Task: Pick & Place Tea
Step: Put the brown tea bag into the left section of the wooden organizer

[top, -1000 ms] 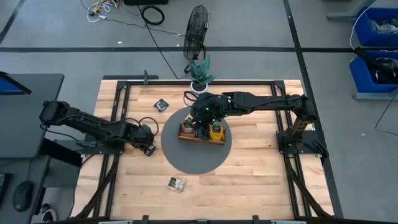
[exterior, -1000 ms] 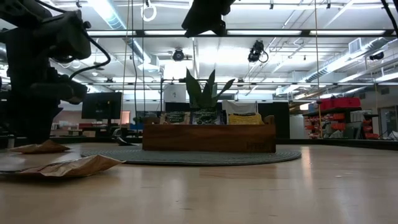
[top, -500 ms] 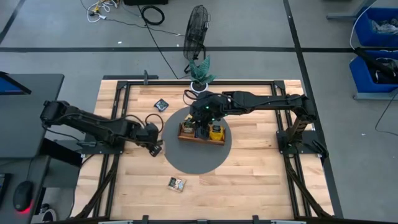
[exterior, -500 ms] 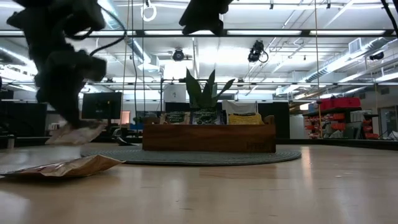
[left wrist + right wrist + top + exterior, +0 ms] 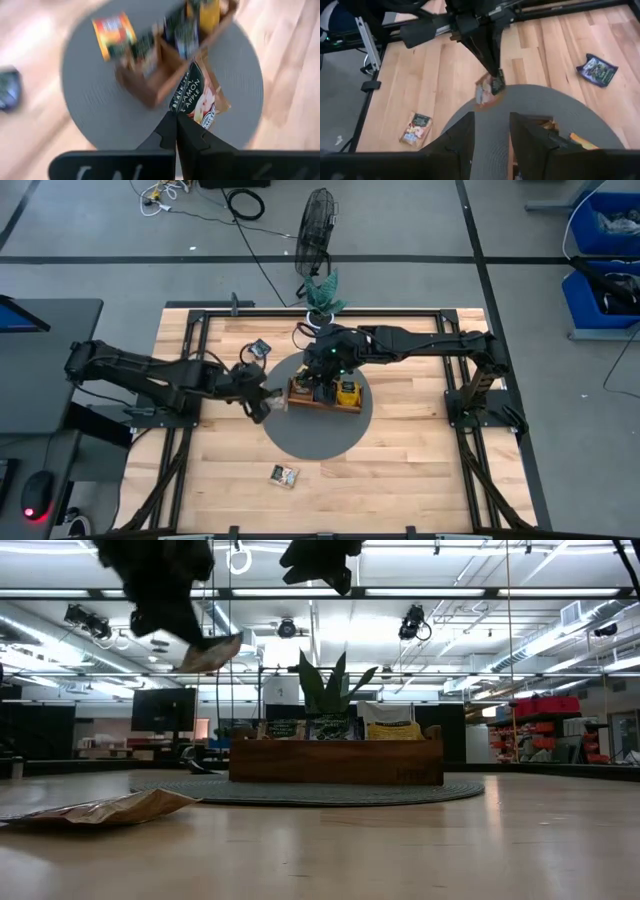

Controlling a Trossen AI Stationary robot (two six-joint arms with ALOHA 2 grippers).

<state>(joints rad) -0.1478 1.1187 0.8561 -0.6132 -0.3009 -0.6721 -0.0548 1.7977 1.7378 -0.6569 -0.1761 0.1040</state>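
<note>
Left gripper (image 5: 176, 131) clamped on tea sachet (image 5: 199, 96), label "BLACK TEA… CINNAMON & APPLE" partly read, held above grey mat (image 5: 318, 435) beside wooden tray (image 5: 322, 400). Three sachets counted loose on table (image 5: 400, 465). Right gripper (image 5: 491, 131) parted, empty, over tray.

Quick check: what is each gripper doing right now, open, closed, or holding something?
Left gripper: shut on a tea sachet, lifted off the table.
Right gripper: open, holding nothing, above the wooden tray.

Place: robotics lab or workshop hall.
Ceiling: bare pipes and strip lights (image 5: 500, 592).
Floor: grey, taped lines, loose cables (image 5: 245, 202), blue bins (image 5: 605, 225).
Background: monitor (image 5: 165, 710), shelving.
</note>
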